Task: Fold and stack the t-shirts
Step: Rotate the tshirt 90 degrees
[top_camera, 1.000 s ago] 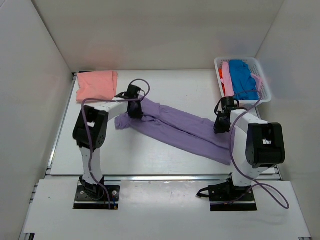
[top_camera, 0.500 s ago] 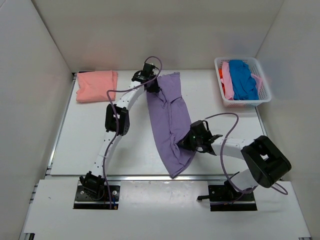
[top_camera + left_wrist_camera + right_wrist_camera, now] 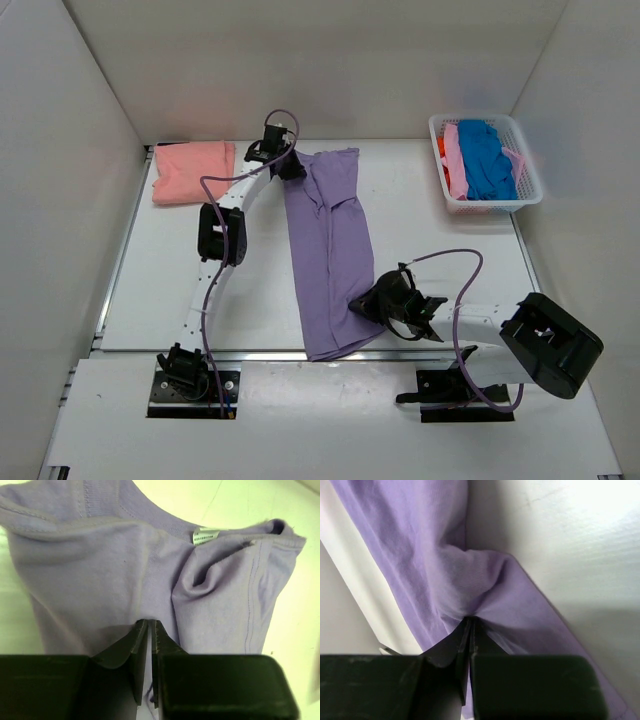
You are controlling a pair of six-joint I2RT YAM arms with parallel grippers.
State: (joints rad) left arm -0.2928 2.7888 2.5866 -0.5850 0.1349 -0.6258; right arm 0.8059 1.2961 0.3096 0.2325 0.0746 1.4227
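The lavender-purple t-shirt [image 3: 328, 245] lies as a long folded strip down the middle of the table, from the back to the front edge. My left gripper [image 3: 291, 168] is shut on its far left corner; in the left wrist view the cloth [image 3: 125, 565] bunches at the fingertips, with the collar and a white label beyond. My right gripper [image 3: 364, 304] is shut on the shirt's near right edge, with the cloth [image 3: 470, 580] gathered at its tips in the right wrist view. A folded salmon-pink t-shirt [image 3: 192, 170] lies at the back left.
A white lattice basket [image 3: 524, 160] at the back right holds blue, pink and orange shirts. White walls stand at the left, the back and the right. The purple strip's near end reaches the table's front edge [image 3: 250, 352].
Both arms swung the purple shirt from a left-to-right diagonal to a back-to-front strip. The left gripper went to the back and the right gripper came to the front, both still gripping.
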